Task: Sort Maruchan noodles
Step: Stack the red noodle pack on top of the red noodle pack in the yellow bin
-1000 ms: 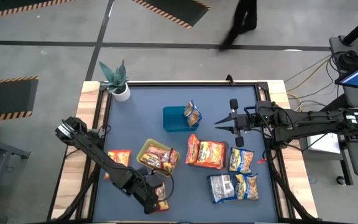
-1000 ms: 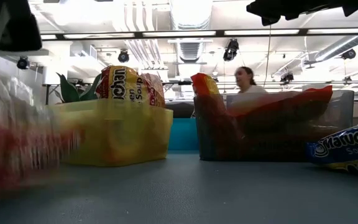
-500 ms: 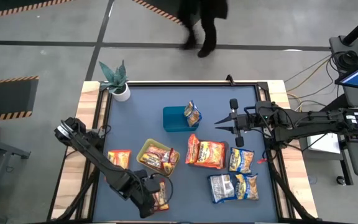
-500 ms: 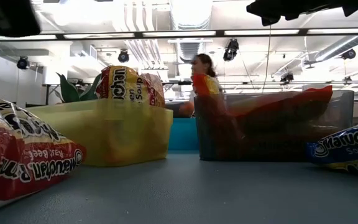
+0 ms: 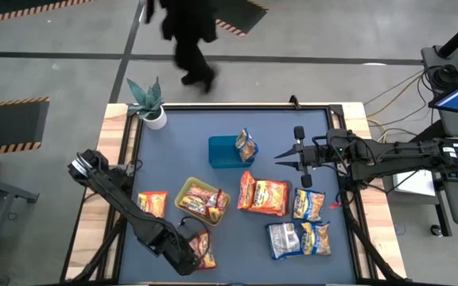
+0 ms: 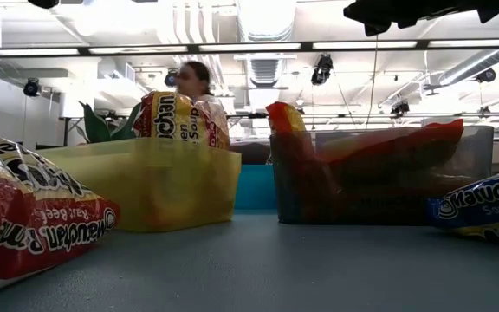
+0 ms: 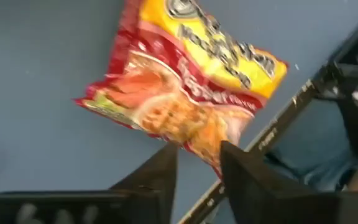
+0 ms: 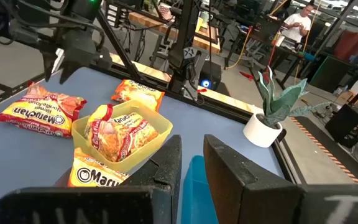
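The red noodle pack (image 7: pixel 185 93) lies flat on the blue-gray table (image 5: pixel 189 127), right in front of the left gripper (image 7: pixel 197 158). The jaws are a bit apart w/ a small gap, and the pack's near edge sits just past the finger tips. Nothing is held between them. In the high view that pack (image 5: pixel 203 249) is by the table's front edge, w/ the left gripper (image 5: pixel 185 256) just beside it. The left arm is bent low, reaching along the table's left side to the front.

Another orange pack (image 5: pixel 152 202) lies flat off to the side of the left jaws. Past the jaws is the yellow tray (image 5: pixel 186 191) w/ packs in it. Next to that is a dark tray (image 5: pixel 262 197) full of orange packs. Blue-and-yellow packs (image 5: pixel 308 205) lie flat beyond it, w/ more (image 5: pixel 299 238) nearer the front. The blue tray (image 5: pixel 223 151) has one pack (image 5: pixel 246 145) standing in it.

The right gripper (image 5: pixel 280 156) hangs up in the air, arm stretched straight in from the right side. Its jaws are nearly closed w/ a thin gap, holding nothing. The blue tray is just ahead of these jaws.

A small plant (image 5: pixel 148 102) stands at the far left corner. A person (image 5: pixel 183 36) walks by behind the table.
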You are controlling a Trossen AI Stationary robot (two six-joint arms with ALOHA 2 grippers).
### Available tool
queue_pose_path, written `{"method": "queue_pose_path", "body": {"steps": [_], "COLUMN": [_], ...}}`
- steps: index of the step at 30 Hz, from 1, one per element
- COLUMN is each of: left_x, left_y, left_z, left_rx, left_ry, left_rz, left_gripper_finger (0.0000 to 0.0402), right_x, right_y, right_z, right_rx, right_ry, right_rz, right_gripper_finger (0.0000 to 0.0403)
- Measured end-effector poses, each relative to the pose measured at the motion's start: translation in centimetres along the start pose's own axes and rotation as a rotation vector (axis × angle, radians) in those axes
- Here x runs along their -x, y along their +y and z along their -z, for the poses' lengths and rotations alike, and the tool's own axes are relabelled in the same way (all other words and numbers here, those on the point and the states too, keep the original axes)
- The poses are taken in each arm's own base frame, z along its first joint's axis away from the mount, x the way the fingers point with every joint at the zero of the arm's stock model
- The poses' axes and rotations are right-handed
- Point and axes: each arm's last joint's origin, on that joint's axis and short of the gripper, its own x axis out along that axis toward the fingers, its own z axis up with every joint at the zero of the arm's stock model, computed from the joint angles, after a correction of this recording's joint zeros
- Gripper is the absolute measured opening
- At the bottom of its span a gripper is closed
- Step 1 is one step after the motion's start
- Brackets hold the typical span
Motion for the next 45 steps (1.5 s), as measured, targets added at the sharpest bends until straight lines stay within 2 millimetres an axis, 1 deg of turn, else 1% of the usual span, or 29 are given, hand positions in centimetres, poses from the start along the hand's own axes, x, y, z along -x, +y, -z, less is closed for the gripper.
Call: {"method": "queue_pose_path", "body": {"steps": [4, 7, 10, 13, 15, 17, 22, 25, 27, 30, 34, 36, 38, 41, 45], "left_x": [0.2, 0.2, 0.3, 0.3, 0.3, 0.2, 0.3, 0.3, 0.4, 0.5, 0.2, -0.2, -0.8, -1.7, -2.4], "left_y": [0.6, 1.0, 1.3, 1.6, 1.5, 1.5, 1.6, 1.3, 1.1, 1.0, 1.5, 1.7, 1.7, 1.8, 2.5], "left_z": [-0.1, 0.2, 0.5, 0.5, 0.5, 0.5, 0.7, 1.1, 1.5, 2.4, 3.5, 3.6, 3.6, 3.3, 3.3], "left_rx": [0.054, 0.060, 0.038, -0.029, -0.057, -0.023, 0.155, 0.313, 0.417, 0.504, 0.618, 0.633, 0.644, 0.648, 0.650], "left_ry": [-0.046, -0.055, -0.088, -0.088, -0.055, -0.033, -0.064, -0.058, -0.096, -0.186, -0.282, -0.276, -0.265, -0.312, -0.290], "left_rz": [-0.053, -0.095, -0.129, -0.168, -0.159, -0.148, -0.155, -0.128, -0.091, -0.042, -0.007, 0.000, 0.053, 0.130, 0.108], "left_gripper_finger": [0.0170, 0.0214, 0.0245, 0.0263, 0.0270, 0.0274, 0.0277, 0.0277, 0.0277, 0.0277, 0.0277, 0.0277, 0.0277, 0.0277, 0.0277], "right_x": [0.0, 0.0, 0.0, 0.0, 0.0, 0.0, 0.0, 0.0, 0.0, 0.0, 0.0, 0.0, 0.0, 0.0, 0.0], "right_y": [0.0, 0.0, 0.0, 0.0, 0.0, 0.0, 0.0, 0.0, 0.0, 0.0, 0.0, 0.0, 0.0, 0.0, 0.0], "right_z": [0.0, 0.0, 0.0, 0.0, 0.0, 0.0, 0.0, 0.0, 0.0, 0.0, 0.0, 0.0, 0.0, 0.0, 0.0], "right_rx": [0.000, 0.000, 0.000, 0.000, 0.000, 0.000, 0.002, 0.003, 0.003, 0.002, -0.001, 0.000, -0.001, 0.000, 0.000], "right_ry": [0.000, 0.002, 0.002, 0.002, 0.002, 0.002, 0.002, 0.002, 0.003, 0.004, 0.004, 0.004, 0.004, 0.005, 0.005], "right_rz": [0.000, -0.001, -0.001, -0.001, -0.001, -0.001, -0.001, -0.001, -0.001, -0.001, -0.002, -0.002, -0.002, -0.002, -0.002], "right_gripper_finger": [0.0059, 0.0059, 0.0059, 0.0059, 0.0059, 0.0059, 0.0059, 0.0059, 0.0059, 0.0059, 0.0059, 0.0059, 0.0059, 0.0059, 0.0059]}}
